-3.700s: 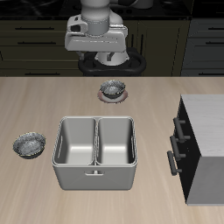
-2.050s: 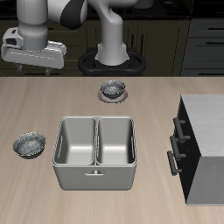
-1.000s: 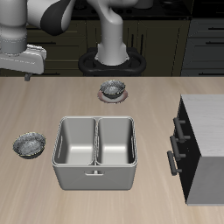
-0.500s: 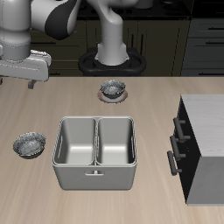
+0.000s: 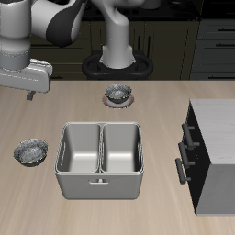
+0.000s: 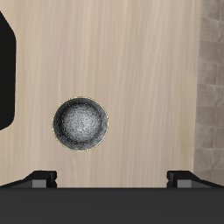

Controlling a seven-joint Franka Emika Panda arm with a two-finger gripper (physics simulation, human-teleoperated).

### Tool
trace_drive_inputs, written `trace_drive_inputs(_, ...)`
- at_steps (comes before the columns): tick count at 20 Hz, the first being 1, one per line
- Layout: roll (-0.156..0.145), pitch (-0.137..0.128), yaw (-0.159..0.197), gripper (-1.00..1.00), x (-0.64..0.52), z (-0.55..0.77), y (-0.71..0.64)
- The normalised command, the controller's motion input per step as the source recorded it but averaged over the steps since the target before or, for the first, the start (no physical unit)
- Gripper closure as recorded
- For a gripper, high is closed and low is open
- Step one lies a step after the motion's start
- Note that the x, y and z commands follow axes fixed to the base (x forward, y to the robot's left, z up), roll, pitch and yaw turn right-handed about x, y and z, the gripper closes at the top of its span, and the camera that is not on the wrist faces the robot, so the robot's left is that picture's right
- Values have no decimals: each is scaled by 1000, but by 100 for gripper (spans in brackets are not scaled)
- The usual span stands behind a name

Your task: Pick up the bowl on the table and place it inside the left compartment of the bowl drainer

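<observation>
We see a light wood-grain bench [image 5: 110, 115] from in front and above. A small shiny speckled grey bowl [image 5: 31, 151] sits alone on it, just beside the bowl drainer [image 5: 100, 162] and apart from it, toward the bench's left side. The drainer is a grey metal basin with two equal wells split by a middle divider, with a small handle on its front wall. Its left compartment [image 5: 121, 149] holds nothing. Farther back on the bench, a similar grey bowl rests on a pinkish saucer [image 5: 117, 94]. A dark cabinet with bar handles [image 5: 213, 156] stands at the drainer's other side.

Our pincer [image 5: 29, 92] hangs high above the bench, up over the area behind the lone bowl, at the end of a white and grey arm. One short finger shows below the wrist block.

From the pincer's own camera we look straight down at the bowl [image 6: 80, 123], round and off-centre, ahead of the two dark fingertips [image 6: 41, 179], which stand wide apart with nothing between them. The pincer is open and holds nothing.
</observation>
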Motion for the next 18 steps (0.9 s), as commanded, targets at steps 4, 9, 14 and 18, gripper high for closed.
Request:
trace_drive_inputs(4, -10, -7, 10, -100, 173, 1, 58)
trace_drive_inputs(9, -1, 29, 22, -100, 201, -278, 107)
trace_drive_inputs(14, -13, 21, 6, -100, 121, -255, 15)
trace_drive_inputs(18, -16, 44, -9, -100, 103, -353, -76)
